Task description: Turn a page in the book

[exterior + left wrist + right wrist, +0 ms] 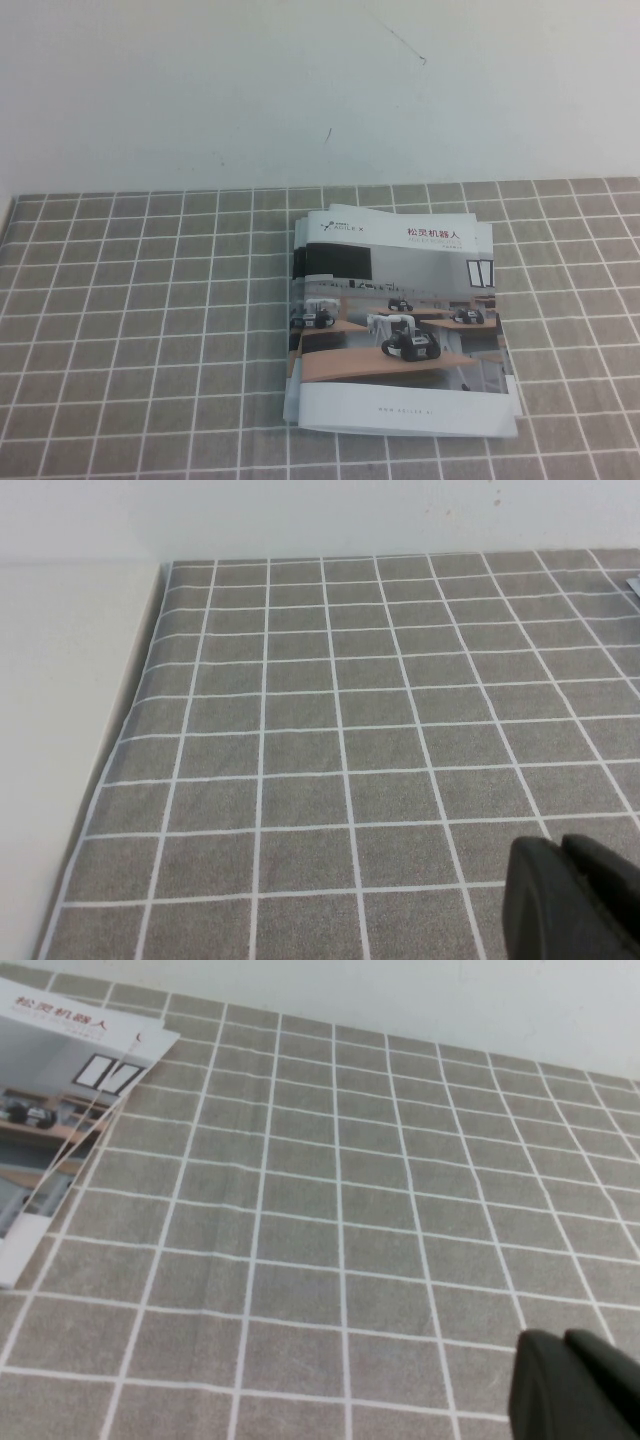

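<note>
Book (398, 325) closed, cover page (400, 300) flat, edges unobstructed; left end effector (560, 852) and right end effector (563, 1343) pressed together, well apart.

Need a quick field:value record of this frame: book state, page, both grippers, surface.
book: the book lies flat and closed on the checked cloth, right of centre in the high view
page: cover page faces up, not lifted
pages beneath: edges fan out along the left side
left gripper: left gripper over bare cloth, touching nothing, jaws together
right gripper: right gripper over bare cloth, clear of the book, jaws together
surface: grey checked cloth
background: white wall
</note>
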`<move>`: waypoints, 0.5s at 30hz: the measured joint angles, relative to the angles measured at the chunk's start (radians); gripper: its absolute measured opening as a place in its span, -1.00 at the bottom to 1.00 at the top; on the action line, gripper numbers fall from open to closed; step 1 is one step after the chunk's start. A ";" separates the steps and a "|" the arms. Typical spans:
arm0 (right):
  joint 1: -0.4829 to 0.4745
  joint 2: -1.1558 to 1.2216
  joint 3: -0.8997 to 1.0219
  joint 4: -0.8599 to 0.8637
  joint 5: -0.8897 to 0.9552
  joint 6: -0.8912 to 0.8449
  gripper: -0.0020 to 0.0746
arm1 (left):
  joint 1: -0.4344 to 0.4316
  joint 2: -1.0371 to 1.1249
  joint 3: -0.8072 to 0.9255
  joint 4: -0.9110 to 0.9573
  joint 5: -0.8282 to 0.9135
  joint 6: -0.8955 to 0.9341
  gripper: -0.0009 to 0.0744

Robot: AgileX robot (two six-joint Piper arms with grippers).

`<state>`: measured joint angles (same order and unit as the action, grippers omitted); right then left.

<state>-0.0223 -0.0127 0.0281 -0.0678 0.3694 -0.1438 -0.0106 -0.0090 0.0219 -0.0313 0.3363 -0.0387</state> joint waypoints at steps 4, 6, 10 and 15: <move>0.000 0.000 0.000 -0.023 0.000 0.000 -0.95 | 0.000 0.000 0.000 0.000 -0.003 0.000 -0.99; 0.000 0.000 0.000 -0.025 0.000 0.000 -0.95 | 0.000 0.000 0.000 0.000 -0.013 0.000 -0.99; 0.000 0.000 0.000 -0.038 0.000 0.000 -0.95 | 0.000 0.000 0.006 0.001 -0.070 0.000 -0.98; 0.000 0.000 0.000 -0.082 -0.107 0.000 -0.95 | 0.000 0.000 0.006 0.004 -0.262 0.000 -0.99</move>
<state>-0.0223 -0.0127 0.0281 -0.1501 0.2628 -0.1443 -0.0106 -0.0090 0.0275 -0.0271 0.0739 -0.0387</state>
